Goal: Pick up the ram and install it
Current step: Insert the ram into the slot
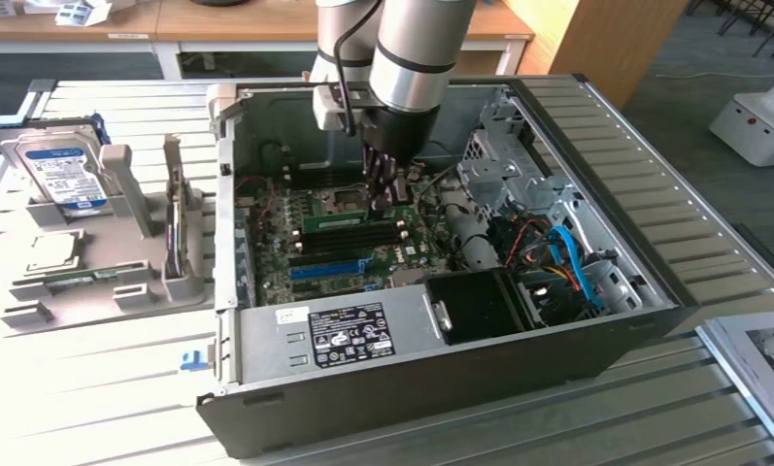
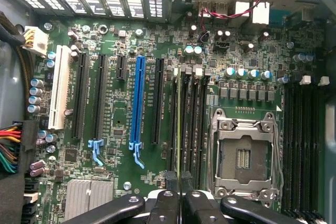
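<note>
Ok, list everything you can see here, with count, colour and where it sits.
computer case: one, black and grey, open, on the table
motherboard: one, green, inside the case
blue slot: one, blue, on the motherboard
processor socket: one, silver frame, on the motherboard
power supply: one, grey with a label, at the case's near side
hard drive: one, silver and blue, upright in the holder
holder: one, grey, at the exterior view's left
ram: one, green, at the black memory slots beside the socket
gripper: one, black, shut on the ram
</note>
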Motion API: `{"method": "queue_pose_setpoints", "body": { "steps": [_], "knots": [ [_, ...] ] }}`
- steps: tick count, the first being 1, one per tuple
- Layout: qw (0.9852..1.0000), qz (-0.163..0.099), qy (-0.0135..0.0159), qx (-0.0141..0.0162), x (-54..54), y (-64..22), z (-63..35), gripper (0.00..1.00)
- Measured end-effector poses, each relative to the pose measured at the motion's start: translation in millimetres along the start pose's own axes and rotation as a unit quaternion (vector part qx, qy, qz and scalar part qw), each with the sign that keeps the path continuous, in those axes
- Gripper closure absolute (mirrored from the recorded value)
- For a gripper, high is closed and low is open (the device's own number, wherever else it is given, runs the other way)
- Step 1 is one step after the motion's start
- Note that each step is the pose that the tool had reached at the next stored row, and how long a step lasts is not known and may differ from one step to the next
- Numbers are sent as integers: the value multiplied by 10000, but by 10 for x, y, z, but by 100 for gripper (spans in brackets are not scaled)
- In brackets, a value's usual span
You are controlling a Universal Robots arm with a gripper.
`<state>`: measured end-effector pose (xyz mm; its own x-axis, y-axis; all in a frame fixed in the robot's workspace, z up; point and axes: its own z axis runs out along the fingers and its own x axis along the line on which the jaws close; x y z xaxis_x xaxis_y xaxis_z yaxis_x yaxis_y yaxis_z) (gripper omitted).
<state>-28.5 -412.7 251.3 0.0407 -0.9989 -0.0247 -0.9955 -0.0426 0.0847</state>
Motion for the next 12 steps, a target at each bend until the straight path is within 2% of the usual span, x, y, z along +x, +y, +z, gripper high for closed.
{"method": "queue_pose_setpoints", "body": {
  "steps": [9, 12],
  "knots": [
    [10000, 22, -5, 4, 0, 2, 0, 88],
    [9999, 101, -12, 6, 0, 2, 1, 88]
  ]
}}
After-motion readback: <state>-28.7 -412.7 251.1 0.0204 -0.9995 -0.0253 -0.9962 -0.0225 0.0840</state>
